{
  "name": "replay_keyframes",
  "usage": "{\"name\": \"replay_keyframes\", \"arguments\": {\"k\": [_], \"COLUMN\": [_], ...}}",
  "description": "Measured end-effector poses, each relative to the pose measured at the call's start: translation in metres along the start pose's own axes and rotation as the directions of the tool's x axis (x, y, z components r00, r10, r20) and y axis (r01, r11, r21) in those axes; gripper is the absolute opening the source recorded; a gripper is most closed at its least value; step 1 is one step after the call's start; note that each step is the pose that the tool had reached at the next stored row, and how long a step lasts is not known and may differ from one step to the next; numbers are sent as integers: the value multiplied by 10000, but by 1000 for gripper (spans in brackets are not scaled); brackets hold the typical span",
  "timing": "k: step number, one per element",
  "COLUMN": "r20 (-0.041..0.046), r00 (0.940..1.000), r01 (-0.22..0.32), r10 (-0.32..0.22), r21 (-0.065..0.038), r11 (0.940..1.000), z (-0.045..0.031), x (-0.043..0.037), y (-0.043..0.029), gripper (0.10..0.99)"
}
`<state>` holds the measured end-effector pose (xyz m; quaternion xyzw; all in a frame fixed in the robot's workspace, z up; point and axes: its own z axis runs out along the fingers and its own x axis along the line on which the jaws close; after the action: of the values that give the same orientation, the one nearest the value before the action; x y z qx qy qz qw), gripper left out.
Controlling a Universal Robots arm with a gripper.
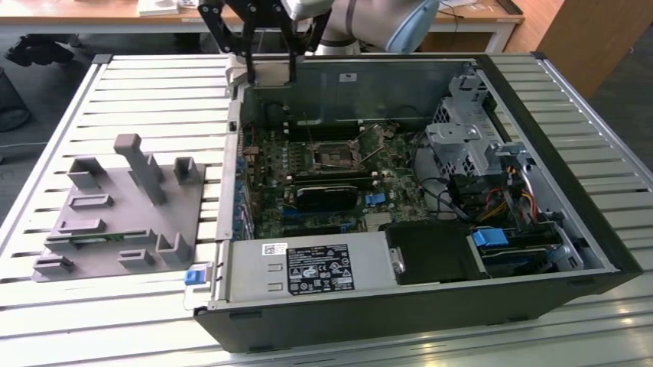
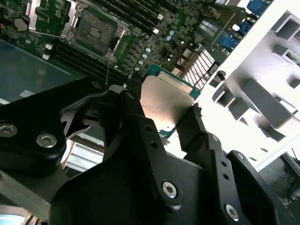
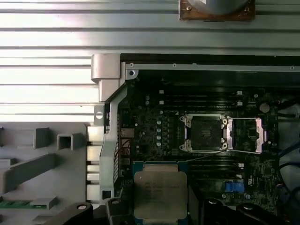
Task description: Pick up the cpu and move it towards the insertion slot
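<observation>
Gripped by its edges in the claw (image 2: pixel 164 112), the cpu (image 2: pixel 166 101) is carried flat, well short of the insertion slot (image 3: pixel 205 133), metal top exposed.

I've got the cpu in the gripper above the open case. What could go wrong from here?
1. The gripper pinches the cpu only by its edges, so it could slip or tilt.
2. The insertion slot sits with its frame swung open beside it; a low pass might catch the frame or lever.
3. The case wall is close by the gripper in the exterior view, and a sideways move could clip it.
</observation>
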<state>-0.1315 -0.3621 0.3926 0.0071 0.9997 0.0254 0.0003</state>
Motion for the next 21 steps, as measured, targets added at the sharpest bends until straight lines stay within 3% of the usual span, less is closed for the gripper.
{"name": "replay_keyframes", "arguments": {"k": [11,21], "r20": [0,0], "r00": [10000,10000], "r01": [0,0], "r10": [0,0], "r21": [0,0], "r11": [10000,10000], "z": [16,51], "x": [-187,-356], "y": [136,350], "gripper": [545,545]}}
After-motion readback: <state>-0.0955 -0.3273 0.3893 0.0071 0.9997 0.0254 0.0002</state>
